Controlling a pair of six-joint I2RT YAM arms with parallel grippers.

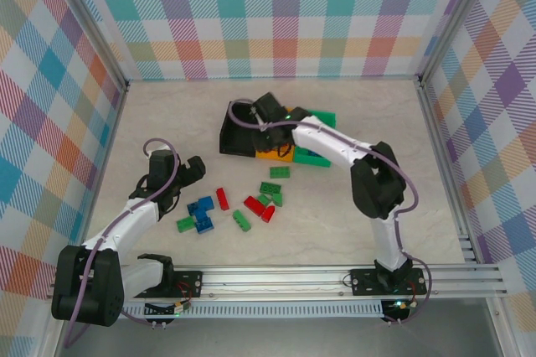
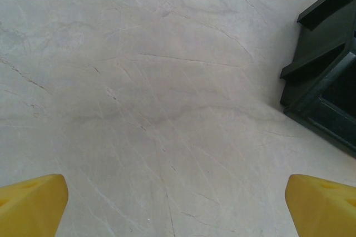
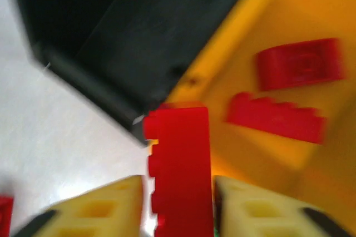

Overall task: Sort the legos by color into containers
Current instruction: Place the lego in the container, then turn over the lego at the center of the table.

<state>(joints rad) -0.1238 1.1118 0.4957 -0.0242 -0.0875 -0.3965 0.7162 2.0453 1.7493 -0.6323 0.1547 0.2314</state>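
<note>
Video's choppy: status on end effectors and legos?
Left end effector open, empty. Right end effector opening around red lego at orange bin rim. Loose legos on table. Nothing blocking.

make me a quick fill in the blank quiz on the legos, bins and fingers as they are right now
1. The right arm's yellow fingers have a small studded plastic brick between them, coloured ____.
2. In the right wrist view, the orange open-top plastic bin holds ____ red bricks.
3. The rectangular plastic bin next to it is coloured ____.
4. The left arm's yellow fingers stand wide ____ over the pale table.

Missing words: red; two; black; open.
</note>
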